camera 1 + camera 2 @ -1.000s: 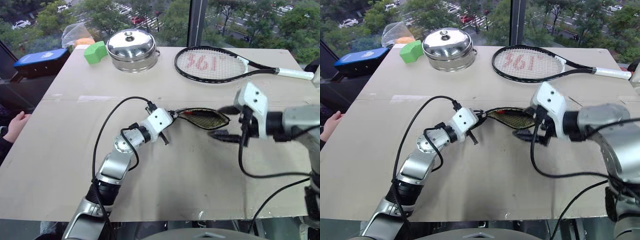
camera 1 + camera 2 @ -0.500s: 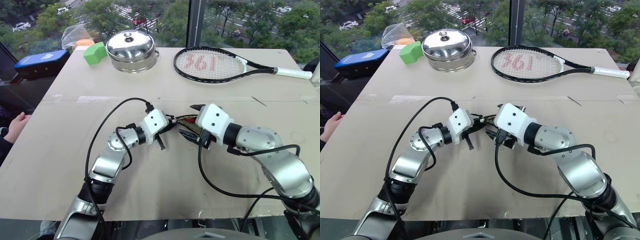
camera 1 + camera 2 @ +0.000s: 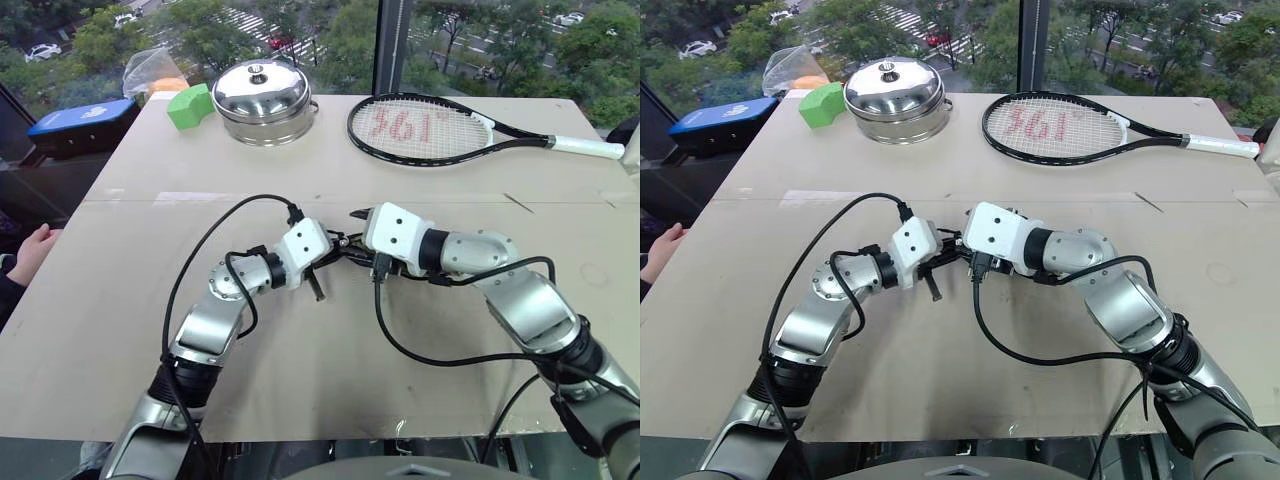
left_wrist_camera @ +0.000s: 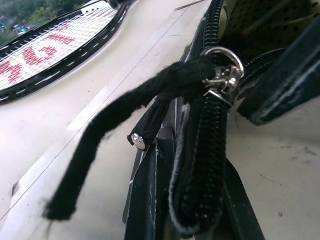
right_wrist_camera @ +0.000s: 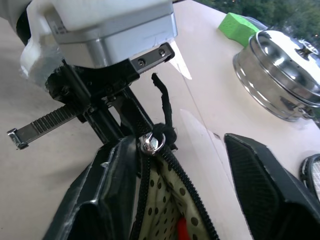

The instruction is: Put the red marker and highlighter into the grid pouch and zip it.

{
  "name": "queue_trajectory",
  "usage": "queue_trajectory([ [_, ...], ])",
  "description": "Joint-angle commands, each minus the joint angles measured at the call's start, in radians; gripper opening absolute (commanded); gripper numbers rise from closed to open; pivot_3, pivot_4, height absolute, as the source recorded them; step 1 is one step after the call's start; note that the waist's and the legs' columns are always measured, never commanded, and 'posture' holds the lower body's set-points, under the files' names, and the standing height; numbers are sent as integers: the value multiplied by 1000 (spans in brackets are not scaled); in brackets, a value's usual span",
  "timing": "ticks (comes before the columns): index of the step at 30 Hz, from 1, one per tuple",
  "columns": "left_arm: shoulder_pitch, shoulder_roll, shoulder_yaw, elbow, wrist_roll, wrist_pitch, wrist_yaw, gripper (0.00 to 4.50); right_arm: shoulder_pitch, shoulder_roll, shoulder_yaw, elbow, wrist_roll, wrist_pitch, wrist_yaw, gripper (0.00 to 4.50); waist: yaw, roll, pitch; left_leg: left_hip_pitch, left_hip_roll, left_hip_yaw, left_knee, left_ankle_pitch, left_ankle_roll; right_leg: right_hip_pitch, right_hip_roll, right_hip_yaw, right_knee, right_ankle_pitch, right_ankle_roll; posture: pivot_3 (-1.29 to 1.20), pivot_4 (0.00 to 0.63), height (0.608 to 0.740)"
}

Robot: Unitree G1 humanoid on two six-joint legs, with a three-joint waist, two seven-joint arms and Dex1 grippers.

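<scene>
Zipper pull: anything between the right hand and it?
Nothing visible. In the right wrist view the zipper pull with its black cord sits just ahead of the right hand, whose fingers straddle the open grid pouch. The left hand clamps the pouch end just behind the pull.

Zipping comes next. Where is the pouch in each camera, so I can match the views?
Left eye view: pouch, a dark sliver mid-table between left tool and right tool.
Right eye view: same sliver, between the tools.
Left wrist view: zipper edge clamped in the left tool.
Right wrist view: dotted lining between the right tool's open fingers.
Shared landmark: racket.
</scene>
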Motion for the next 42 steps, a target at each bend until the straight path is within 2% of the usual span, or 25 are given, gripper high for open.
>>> queue_trajectory([
  [1,2,4,0,-57,-2,-25,2,0,-51,28,5,18,-1,-42,24,2666,-1,0,0,0,0,0,0,0,0,0,0,0,0,0,0,0,150,740],
  [5,8,3,-2,-66,0,-25,5,0,-57,38,6,35,-4,-59,48,2666,1,0,0,0,0,0,0,0,0,0,0,0,1,0,0,0,150,740],
  [8,11,2,-4,-72,3,-24,8,0,-55,43,3,43,0,-61,65,1772,1,0,0,0,0,0,0,0,0,0,0,0,0,0,0,0,150,740],
  [9,13,2,-4,-74,3,-25,8,0,-55,42,5,45,0,-66,75,1097,1,0,0,0,0,1,0,0,0,0,0,0,0,0,0,0,150,740],
  [10,15,3,-4,-74,4,-27,8,0,-55,42,5,46,1,-69,82,842,1,0,0,0,0,1,0,0,0,0,0,0,0,0,0,0,150,740],
  [11,17,4,-4,-75,5,-29,8,0,-53,42,5,46,3,-72,88,295,1,0,0,0,0,1,0,0,0,0,0,0,1,0,0,0,150,740],
  [12,19,5,-4,-75,5,-31,8,0,-51,40,6,46,3,-77,95,17,0,0,0,0,0,1,0,0,0,0,0,0,1,0,0,0,150,740],
  [18,35,7,-1,-72,8,-42,12,0,-15,34,-26,10,24,-68,107,17,1,0,0,0,0,1,0,0,0,-1,0,0,1,0,0,0,150,740],
  [28,51,25,12,-36,14,-88,15,0,177,-81,-240,-169,99,95,45,17,3,0,0,0,1,0,0,-1,2,-1,0,0,1,0,0,0,150,740],
  [33,53,26,7,-29,16,-103,13,0,239,-110,-282,-219,121,136,17,17,0,0,0,0,1,1,0,-2,3,-1,-1,0,1,0,0,0,150,740],
  [36,47,23,3,-21,18,-112,10,0,247,-95,-305,-251,195,198,31,17,1,0,0,0,1,0,-1,-2,4,-1,0,0,1,0,0,0,150,740],
  [39,46,26,-4,-15,25,-143,3,0,200,-7,-327,-260,291,279,-1,813,0,0,0,0,1,0,-1,-2,4,-1,0,0,1,0,0,0,150,740],
  [42,48,29,-9,-6,36,-182,1,0,127,63,-317,-224,319,358,-56,2111,0,0,0,0,1,0,-1,-3,4,-1,0,1,1,0,0,0,150,740],
])
